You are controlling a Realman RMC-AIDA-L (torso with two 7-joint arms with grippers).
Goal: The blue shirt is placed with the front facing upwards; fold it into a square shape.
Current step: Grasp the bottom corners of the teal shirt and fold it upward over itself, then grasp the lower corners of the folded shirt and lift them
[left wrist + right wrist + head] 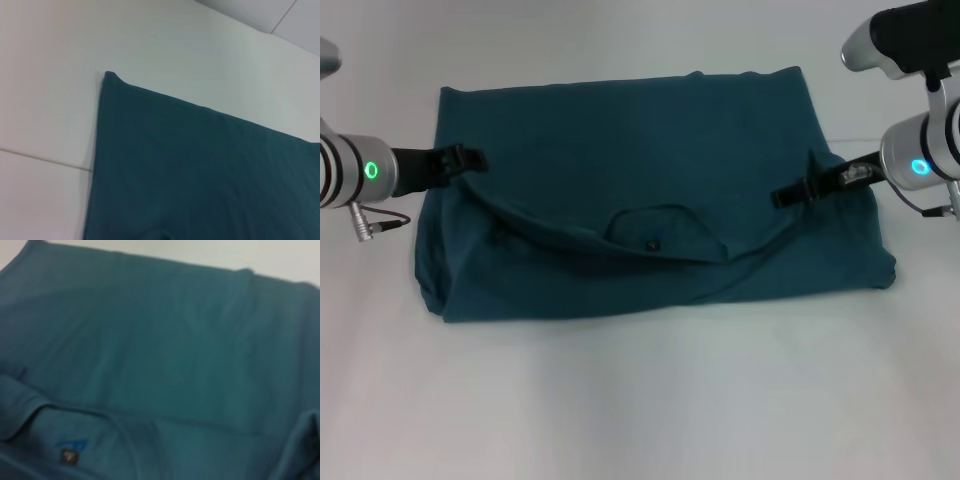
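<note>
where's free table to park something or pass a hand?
Bare table spans the whole strip between the shirt and the robot, plus a strip beyond its far edge. Crowded at the shirt's sides: left tool and right tool sit there.

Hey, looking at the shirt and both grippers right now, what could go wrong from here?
The left gripper and right gripper sit at opposite side edges of the blue shirt. Uneven pulling could skew the fold. The folded layer's inner edge already sags in a curve around the collar, so creases there may get trapped and spoil a clean square.
</note>
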